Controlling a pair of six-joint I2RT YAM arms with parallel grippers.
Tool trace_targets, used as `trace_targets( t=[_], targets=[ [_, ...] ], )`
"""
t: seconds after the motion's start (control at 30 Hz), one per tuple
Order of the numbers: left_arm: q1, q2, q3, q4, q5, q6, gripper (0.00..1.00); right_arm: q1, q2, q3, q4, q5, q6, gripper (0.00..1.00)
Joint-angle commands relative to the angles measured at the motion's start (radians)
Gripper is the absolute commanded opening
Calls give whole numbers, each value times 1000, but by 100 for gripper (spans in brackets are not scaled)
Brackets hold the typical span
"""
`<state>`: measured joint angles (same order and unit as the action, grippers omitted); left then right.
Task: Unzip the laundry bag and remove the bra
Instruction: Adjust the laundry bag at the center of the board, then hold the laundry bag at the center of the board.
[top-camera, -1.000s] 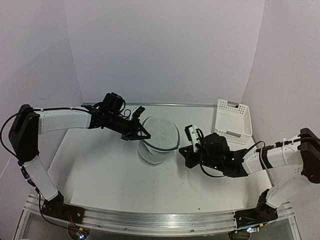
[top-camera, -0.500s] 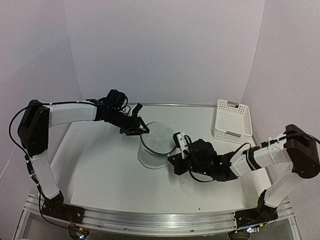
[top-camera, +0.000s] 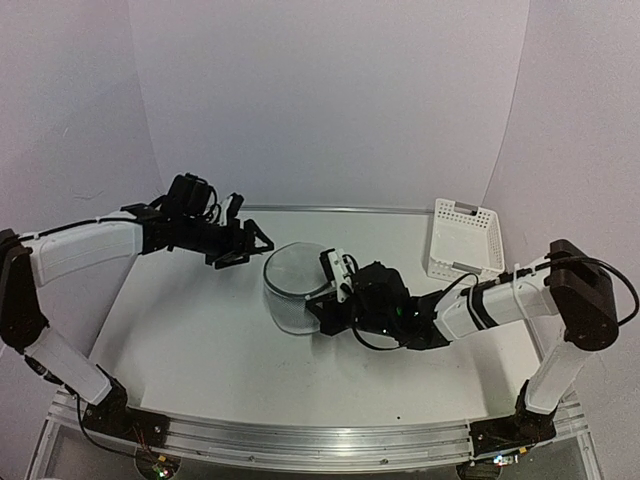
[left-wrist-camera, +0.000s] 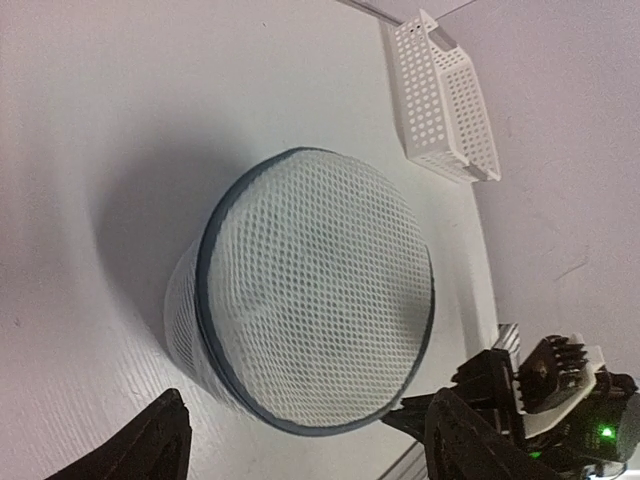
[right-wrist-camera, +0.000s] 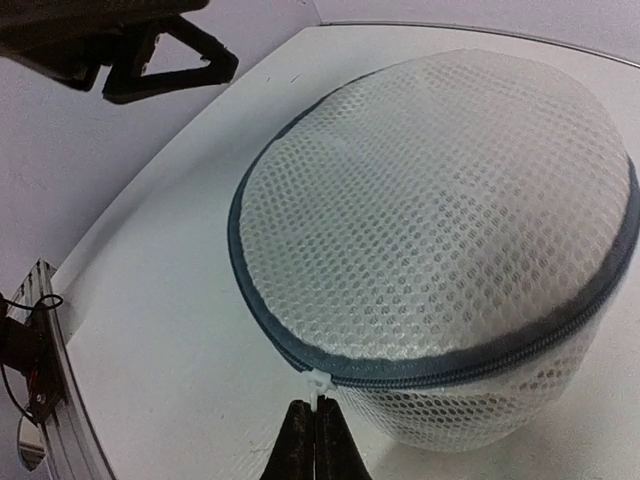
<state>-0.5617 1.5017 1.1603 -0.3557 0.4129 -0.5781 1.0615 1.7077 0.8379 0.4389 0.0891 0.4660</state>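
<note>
White mesh cylindrical laundry bag (top-camera: 293, 285) stands upright on the white table (top-camera: 200, 330), its round lid edged by a grey-blue zip, and it sits directly ahead of the right gripper (right-wrist-camera: 315, 438). That gripper's jaws are pinched tight together on the small white zip pull (right-wrist-camera: 318, 385), which hangs at the near rim of the lid just above their tips. The left gripper (top-camera: 248, 250) hovers on the bag's other side with its jaws spread wide and nothing between them. The bag lies out in front of them, near but clearly apart. A white slotted plastic basket (top-camera: 462, 240) rests well behind the right jaws, by the far right corner.
</note>
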Motion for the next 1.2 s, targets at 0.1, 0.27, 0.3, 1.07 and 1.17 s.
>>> trace_targets(
  t=[0.1,0.27,0.3,1.07,1.17],
  targets=[
    [-3,-146,-327,356,160,-320,81,20,60,109,50,-58,11,0],
    [-5,-172,-470,554,165,-459,81,34,89,145,53,-75,13,0],
    [-6,-171,-481,578,164,-475,81,38,93,150,52,-77,12,0],
    [-55,39,-364,677,214,-511,47,75,88,135,47,-99,-13,0],
    [-55,47,-355,676,214,-511,31,80,76,116,47,-91,-12,0]
  ],
)
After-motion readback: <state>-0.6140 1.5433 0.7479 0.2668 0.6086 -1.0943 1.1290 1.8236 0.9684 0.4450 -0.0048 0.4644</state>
